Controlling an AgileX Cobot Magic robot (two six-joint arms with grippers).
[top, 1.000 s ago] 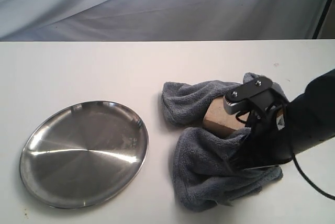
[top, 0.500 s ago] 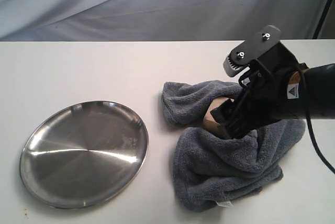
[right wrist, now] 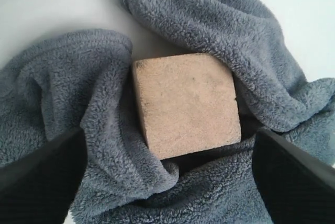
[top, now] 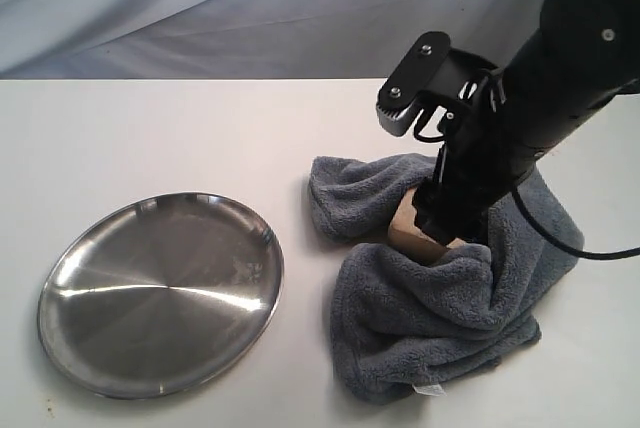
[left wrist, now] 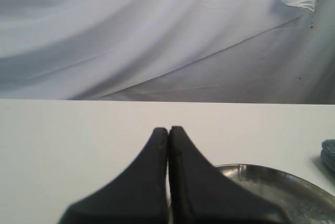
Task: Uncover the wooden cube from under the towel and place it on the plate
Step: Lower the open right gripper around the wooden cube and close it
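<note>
The right gripper (top: 446, 220), a second ago sunk low in the towel (top: 430, 318) to the right of the plate (top: 160, 293), now stands raised over the wooden cube (top: 412, 230), jaws spread wide and grasping nothing. The cube sits uncovered right of the plate and well apart from it, nestled in the towel's folds. In the exterior view the arm hides most of the cube and the fingertips are hard to make out; the right wrist view shows its whole top face, seemingly clear of both fingers (right wrist: 42, 177). The left gripper (left wrist: 168, 136), jaws pressed together and empty, hangs near the plate, whose rim is cut off there
</note>
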